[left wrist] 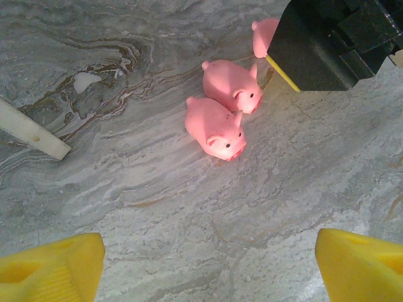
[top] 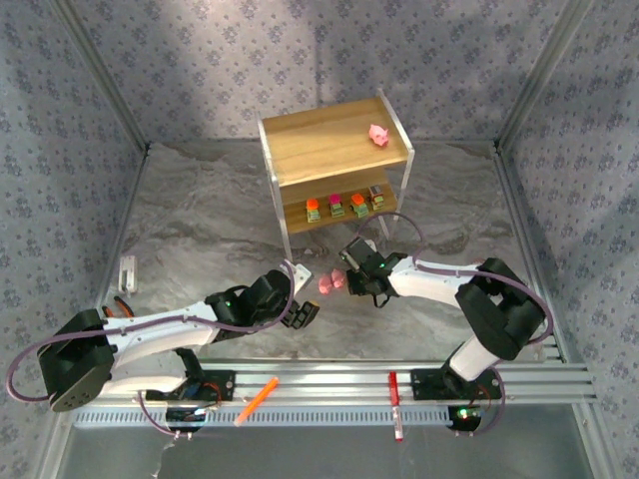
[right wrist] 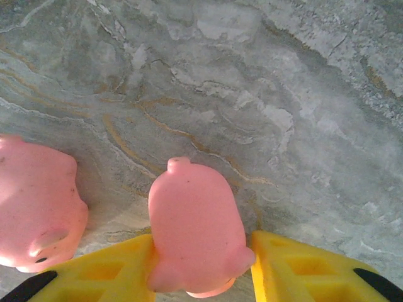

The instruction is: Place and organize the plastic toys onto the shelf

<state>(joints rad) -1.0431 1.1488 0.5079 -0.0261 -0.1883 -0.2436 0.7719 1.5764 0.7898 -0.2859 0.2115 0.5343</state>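
Note:
The shelf (top: 329,150) stands at the back middle of the table. One pink pig (top: 378,135) sits on its top board and several blocky toys (top: 336,205) line the lower board. In front of the shelf, my right gripper (right wrist: 201,240) has its yellow fingers pressed on both sides of a pink pig (right wrist: 194,220) on the table, with a second pig (right wrist: 38,214) just to its left. From the left wrist, two free pigs (left wrist: 215,129) (left wrist: 232,85) lie side by side. My left gripper (left wrist: 211,264) hangs open short of them, nothing between its fingers.
An orange marker (top: 257,399) and a red marker (top: 393,391) lie on the front rail. A small white piece (top: 128,271) rests near the left wall. The right gripper's black body (left wrist: 334,44) hangs close above the pigs.

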